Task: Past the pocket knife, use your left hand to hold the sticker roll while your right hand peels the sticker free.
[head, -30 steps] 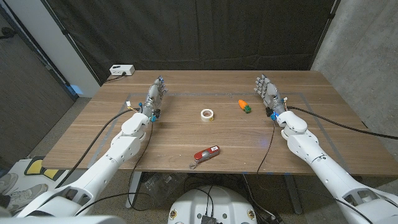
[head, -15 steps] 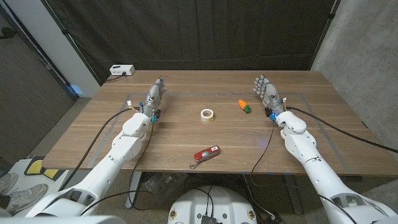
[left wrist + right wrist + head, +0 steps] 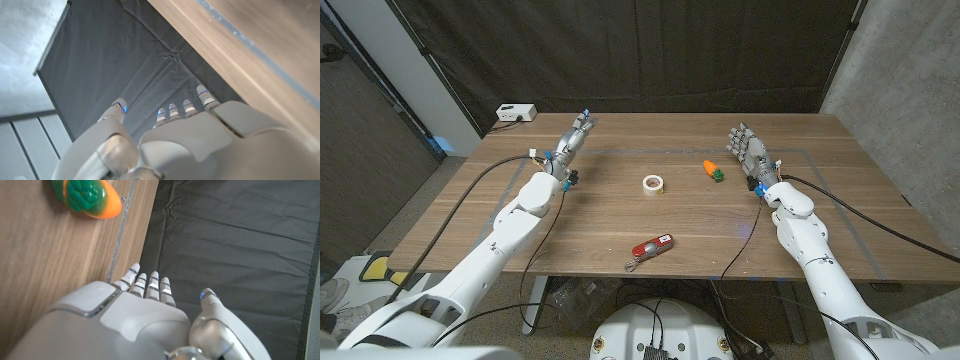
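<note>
With both the left hand (image 3: 570,143) and right hand (image 3: 750,152) spread empty, the small sticker roll (image 3: 653,184) could easily be knocked aside on approach.

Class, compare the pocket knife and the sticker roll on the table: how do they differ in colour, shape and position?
The pocket knife is red and long; the sticker roll is a pale, round ring. The knife lies near the table's front edge, set at a slant, while the roll sits farther back, mid-table. Both lie untouched on the wood, between the two hands.

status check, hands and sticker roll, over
Left hand and right hand open, holding nothing. Sticker roll untouched mid-table, beyond pocket knife. Toy carrot beside roll, path clear.
</note>
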`<state>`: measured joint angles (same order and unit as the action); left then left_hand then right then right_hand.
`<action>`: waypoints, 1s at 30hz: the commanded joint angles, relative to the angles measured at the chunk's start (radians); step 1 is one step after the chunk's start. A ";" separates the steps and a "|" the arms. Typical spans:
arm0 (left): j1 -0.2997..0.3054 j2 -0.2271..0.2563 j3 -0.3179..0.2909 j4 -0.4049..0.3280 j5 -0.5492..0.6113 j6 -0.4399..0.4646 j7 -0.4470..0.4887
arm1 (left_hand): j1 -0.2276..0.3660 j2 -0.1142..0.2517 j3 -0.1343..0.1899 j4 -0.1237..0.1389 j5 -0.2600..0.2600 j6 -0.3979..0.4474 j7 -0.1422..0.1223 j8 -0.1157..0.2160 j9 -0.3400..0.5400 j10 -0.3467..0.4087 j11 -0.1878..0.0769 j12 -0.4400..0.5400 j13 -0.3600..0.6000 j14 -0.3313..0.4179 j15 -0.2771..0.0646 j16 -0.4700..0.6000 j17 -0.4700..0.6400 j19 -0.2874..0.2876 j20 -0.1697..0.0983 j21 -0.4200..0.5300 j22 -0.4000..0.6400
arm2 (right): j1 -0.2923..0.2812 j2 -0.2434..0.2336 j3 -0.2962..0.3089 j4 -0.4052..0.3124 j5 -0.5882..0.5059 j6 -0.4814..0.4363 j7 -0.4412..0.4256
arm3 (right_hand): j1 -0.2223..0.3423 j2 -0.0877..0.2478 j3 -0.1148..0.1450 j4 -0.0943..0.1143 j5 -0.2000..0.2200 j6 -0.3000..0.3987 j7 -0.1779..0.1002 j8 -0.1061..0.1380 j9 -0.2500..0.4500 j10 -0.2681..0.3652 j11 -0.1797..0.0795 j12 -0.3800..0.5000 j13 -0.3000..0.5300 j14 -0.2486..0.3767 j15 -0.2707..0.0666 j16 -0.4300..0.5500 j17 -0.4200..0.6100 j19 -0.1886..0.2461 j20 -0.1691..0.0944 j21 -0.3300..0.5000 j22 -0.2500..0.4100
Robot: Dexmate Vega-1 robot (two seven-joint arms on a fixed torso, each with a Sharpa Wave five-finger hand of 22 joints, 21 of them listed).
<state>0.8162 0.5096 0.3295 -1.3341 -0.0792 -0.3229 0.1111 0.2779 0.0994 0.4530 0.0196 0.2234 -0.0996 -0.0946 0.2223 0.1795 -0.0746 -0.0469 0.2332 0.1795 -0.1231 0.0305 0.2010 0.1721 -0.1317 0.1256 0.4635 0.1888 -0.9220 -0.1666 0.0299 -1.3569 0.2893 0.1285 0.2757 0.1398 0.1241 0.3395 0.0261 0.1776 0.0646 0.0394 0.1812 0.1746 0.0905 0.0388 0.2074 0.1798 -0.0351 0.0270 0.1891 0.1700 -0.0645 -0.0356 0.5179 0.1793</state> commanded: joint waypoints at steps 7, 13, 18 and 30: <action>-0.086 0.153 0.130 -0.083 0.213 -0.003 0.018 | 0.048 0.008 0.013 -0.030 -0.017 0.043 -0.005 0.007 0.003 0.038 -0.002 0.006 0.002 0.035 -0.010 0.005 0.004 0.025 0.006 0.010 0.003 | -0.027 0.037 0.050 -0.048 -0.052 -0.025 0.031 | 0.015 0.009 -0.001 -0.004 0.005 0.016 -0.002 0.010 0.004 0.018 -0.003 0.009 0.005 0.014 0.003 0.009 0.005 0.006 -0.013 0.003 0.003; -0.100 0.203 0.152 -0.140 0.241 0.020 -0.004 | 0.056 0.007 0.015 -0.036 -0.021 0.049 -0.005 0.006 0.003 0.042 -0.005 0.005 0.002 0.043 -0.010 0.005 0.004 0.030 0.007 0.011 0.004 | -0.032 0.045 0.057 -0.056 -0.056 -0.026 0.032 | 0.016 0.009 -0.002 -0.006 0.004 0.019 -0.003 0.010 0.005 0.023 -0.007 0.011 0.005 0.018 0.001 0.008 0.005 0.011 -0.012 0.003 0.003; -0.117 0.250 0.178 -0.196 0.300 0.042 -0.019 | 0.067 0.003 0.016 -0.045 -0.026 0.053 -0.007 0.002 0.003 0.044 -0.006 0.001 0.003 0.044 -0.011 0.001 0.004 0.030 0.007 0.009 0.004 | -0.035 0.049 0.057 -0.060 -0.060 -0.027 0.035 | 0.017 0.009 -0.002 -0.006 0.004 0.021 -0.002 0.011 0.005 0.024 -0.008 0.011 0.005 0.019 0.001 0.008 0.005 0.013 -0.012 0.002 0.003; -0.166 0.320 0.241 -0.266 0.448 0.027 -0.005 | 0.104 -0.014 0.017 -0.078 -0.036 0.097 -0.027 0.003 0.004 0.074 -0.029 -0.002 0.003 0.063 -0.034 -0.002 0.004 0.043 -0.005 0.007 0.005 | -0.039 0.061 0.055 -0.068 -0.072 -0.022 0.029 | 0.019 0.009 -0.003 -0.008 0.004 0.024 -0.003 0.011 0.005 0.027 -0.007 0.011 0.005 0.023 0.002 0.006 0.005 0.015 -0.009 0.000 0.004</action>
<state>0.6994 0.7502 0.5065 -1.5206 0.2643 -0.2933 0.1073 0.3727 0.0914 0.4679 -0.0500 0.1884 -0.0087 -0.1173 0.2264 0.1793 -0.0048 -0.0728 0.2330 0.1794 -0.0627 0.0019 0.2010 0.1749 -0.0964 0.1178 0.4713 0.1887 -0.9555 -0.1160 0.0837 -1.4154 0.2312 0.1040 0.3078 0.1505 0.1294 0.3367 0.0234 0.1770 0.0789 0.0360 0.1851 0.1744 0.1065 0.0334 0.2113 0.1797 -0.0173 0.0272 0.1890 0.1698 -0.0525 -0.0339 0.5179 0.1792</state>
